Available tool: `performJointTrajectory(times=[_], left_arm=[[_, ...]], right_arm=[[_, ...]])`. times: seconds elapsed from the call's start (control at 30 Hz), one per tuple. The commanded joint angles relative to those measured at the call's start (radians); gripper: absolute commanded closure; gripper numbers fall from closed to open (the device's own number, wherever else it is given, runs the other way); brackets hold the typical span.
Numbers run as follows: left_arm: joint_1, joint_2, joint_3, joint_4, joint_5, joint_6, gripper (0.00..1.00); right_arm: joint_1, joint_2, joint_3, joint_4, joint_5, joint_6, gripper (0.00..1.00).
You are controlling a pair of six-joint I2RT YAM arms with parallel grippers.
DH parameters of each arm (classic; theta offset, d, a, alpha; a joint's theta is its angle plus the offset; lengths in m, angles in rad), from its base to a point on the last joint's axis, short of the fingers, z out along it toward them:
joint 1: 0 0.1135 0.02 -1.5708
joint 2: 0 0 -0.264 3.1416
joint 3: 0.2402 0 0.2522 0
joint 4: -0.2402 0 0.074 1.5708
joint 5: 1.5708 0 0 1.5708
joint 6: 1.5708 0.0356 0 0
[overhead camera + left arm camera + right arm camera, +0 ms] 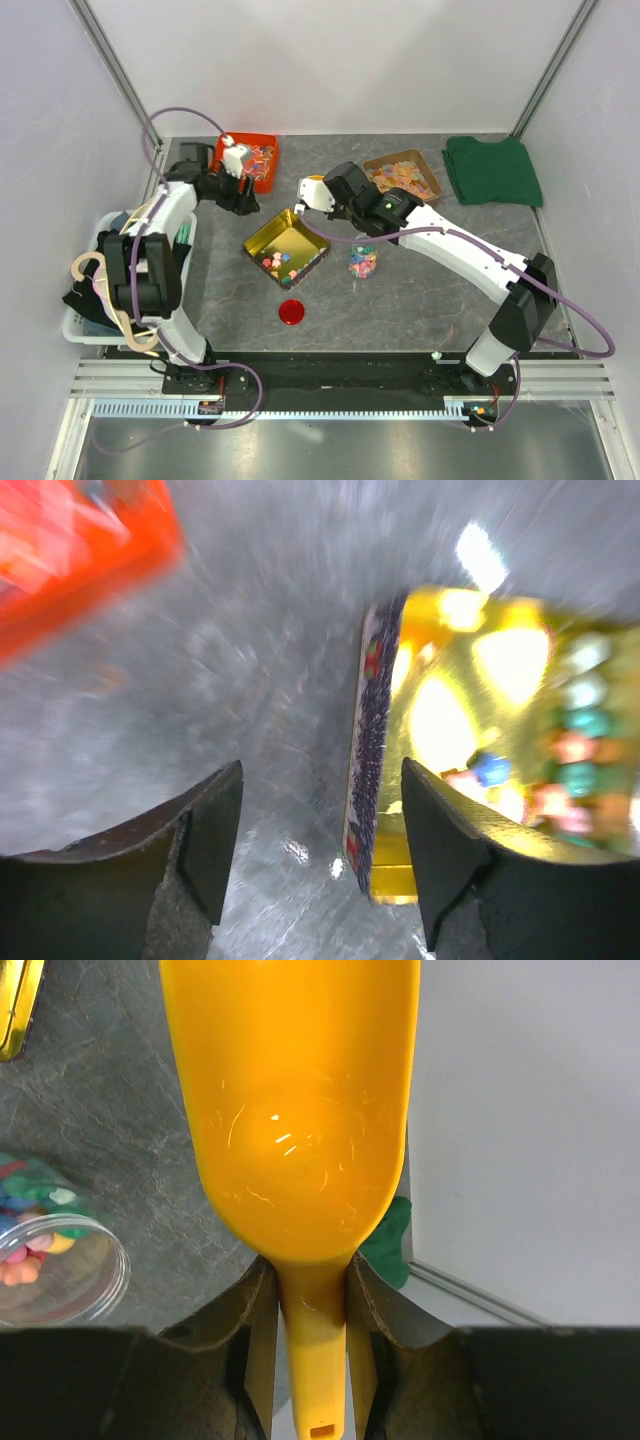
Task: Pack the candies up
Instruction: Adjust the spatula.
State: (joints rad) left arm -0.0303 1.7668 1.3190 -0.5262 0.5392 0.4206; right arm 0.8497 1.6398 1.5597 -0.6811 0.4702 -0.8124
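Note:
The candies (279, 262) lie in mixed colours in the near corner of a gold tin (272, 233); more fill a clear jar (363, 263) to its right. My left gripper (250, 203) is open and empty by the tin's far-left edge. In the blurred left wrist view the tin wall (368, 750) stands between the fingers (215, 825), with candies (575, 750) inside. My right gripper (328, 196) is shut on the handle of a yellow scoop (312, 187), held above the tin's far corner. In the right wrist view the scoop (300, 1110) is empty and the jar (50, 1255) sits lower left.
An orange-red tray (262, 143) of wrapped sweets stands at the back left, and a brown tray (384, 160) of gummies at the back right. A green cloth (492, 170) lies far right. A red lid (291, 311) lies near the front. A white basket (78, 325) stands at the left edge.

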Motion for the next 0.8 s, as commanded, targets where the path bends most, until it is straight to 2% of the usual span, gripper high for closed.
performJointTrajectory(times=[0.0, 0.17, 0.33, 0.53, 0.77], left_arm=[[0.029, -0.121, 0.085, -0.044, 0.367, -0.069, 0.28], [0.029, -0.113, 0.098, -0.052, 0.6, -0.137, 0.27], [0.021, -0.101, 0.102, -0.052, 0.676, -0.169, 0.27], [0.012, -0.084, 0.103, -0.054, 0.679, -0.181, 0.27], [-0.046, -0.075, 0.083, -0.054, 0.527, -0.16, 0.27]], right_arm=[[-0.003, -0.031, -0.044, 0.104, -0.038, 0.085, 1.0], [0.003, 0.011, -0.076, 0.155, -0.05, 0.122, 1.0], [0.022, 0.044, -0.075, 0.198, -0.039, 0.153, 1.0], [0.067, 0.08, -0.084, 0.224, -0.015, 0.151, 1.0], [0.106, 0.08, -0.066, 0.232, -0.002, 0.154, 1.0]])
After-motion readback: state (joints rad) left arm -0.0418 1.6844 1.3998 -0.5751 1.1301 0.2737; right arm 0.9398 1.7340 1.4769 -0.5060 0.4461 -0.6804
